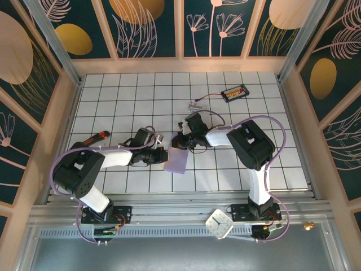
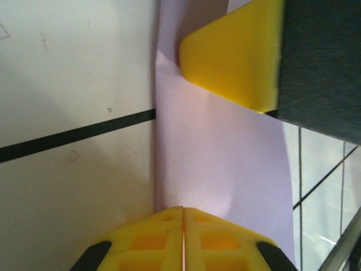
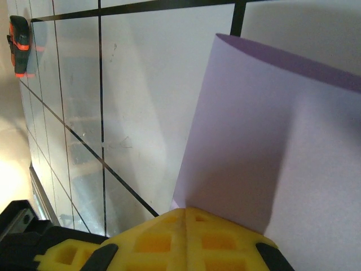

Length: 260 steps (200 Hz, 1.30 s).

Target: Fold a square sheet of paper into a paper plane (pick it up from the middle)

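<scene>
1. Left gripper is slightly open over the square sheet of paper; right gripper pinches it, jaws closed.
2. It sits between the arms on the table, one side curling up.
3. Light, floppy, probably tears easily; grip edges gently.

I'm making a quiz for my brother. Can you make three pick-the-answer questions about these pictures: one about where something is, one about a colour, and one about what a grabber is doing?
1. Where is the small white clock-like square?
A) by the far wall
B) under the paper
C) at the near edge, beside the right arm's base

2. What colour is the sheet of paper?
A) green
B) lavender
C) red

3. What is the right gripper doing?
A) pinching the paper with its jaws shut
B) hanging wide open
C) holding the clock-like square

Answers:
1 C, the top view shows it on the rail next to that base.
2 B, it looks pale purple in every view.
3 A, in the right wrist view the yellow fingers meet and the paper comes out from between them.
</scene>
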### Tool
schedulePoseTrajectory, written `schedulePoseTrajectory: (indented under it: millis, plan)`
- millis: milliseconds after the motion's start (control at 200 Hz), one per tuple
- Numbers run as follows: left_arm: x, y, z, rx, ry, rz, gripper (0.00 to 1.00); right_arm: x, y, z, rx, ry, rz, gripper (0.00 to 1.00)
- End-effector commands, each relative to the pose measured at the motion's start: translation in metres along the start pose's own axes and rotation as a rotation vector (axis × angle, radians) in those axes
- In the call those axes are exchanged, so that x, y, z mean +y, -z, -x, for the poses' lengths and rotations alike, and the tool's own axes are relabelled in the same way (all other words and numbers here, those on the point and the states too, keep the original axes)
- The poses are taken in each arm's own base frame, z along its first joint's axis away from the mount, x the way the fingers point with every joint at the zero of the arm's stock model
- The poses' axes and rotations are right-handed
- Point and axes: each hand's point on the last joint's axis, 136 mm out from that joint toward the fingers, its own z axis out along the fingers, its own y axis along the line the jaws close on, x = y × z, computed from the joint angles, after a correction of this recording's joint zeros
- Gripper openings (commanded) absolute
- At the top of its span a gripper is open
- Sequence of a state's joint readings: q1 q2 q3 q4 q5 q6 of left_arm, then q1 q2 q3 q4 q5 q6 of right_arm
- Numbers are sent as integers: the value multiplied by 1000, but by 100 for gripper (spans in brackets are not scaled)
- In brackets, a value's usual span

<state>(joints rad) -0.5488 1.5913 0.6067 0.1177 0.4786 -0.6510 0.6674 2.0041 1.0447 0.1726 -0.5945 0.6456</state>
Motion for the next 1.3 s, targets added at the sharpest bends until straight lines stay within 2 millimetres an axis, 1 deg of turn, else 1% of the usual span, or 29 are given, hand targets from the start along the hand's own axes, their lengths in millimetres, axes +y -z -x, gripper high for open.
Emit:
schedulePoseTrajectory:
  millis: [0, 160, 280, 440, 580, 671, 821, 916, 966, 1086, 1296]
  plan:
    - [-8, 9, 6, -22, 48, -22, 14, -33, -6, -11, 22, -25, -87, 3]
    - [-14, 6, 18, -45, 56, -34, 14, -36, -6, -12, 21, -24, -93, 2]
    - [-7, -1, 18, -30, 57, -11, 10, -36, -4, -11, 19, -22, -96, 2]
    - [11, -10, 9, 2, 56, 46, 5, -35, -4, -10, 17, -21, -96, 2]
    - [26, -12, -7, 44, 61, 87, 0, -32, -1, -6, 8, -17, -87, 2]
    - [34, -11, -16, 64, 60, 111, 0, -20, 4, 3, -9, -4, -47, 3]
    - [42, -10, -26, 91, 58, 134, 0, 17, 18, 20, -45, 16, 77, 5]
    - [42, -10, -27, 97, 54, 135, 0, 38, 24, 23, -53, 17, 149, 6]
    - [42, -9, -27, 96, 52, 135, 0, 44, 24, 22, -47, 15, 168, 6]
    - [40, -9, -25, 94, 46, 135, 0, 47, 17, 16, -27, 14, 171, 6]
    - [41, -9, -26, 96, 46, 138, 0, 37, -3, 7, 11, -6, 146, 5]
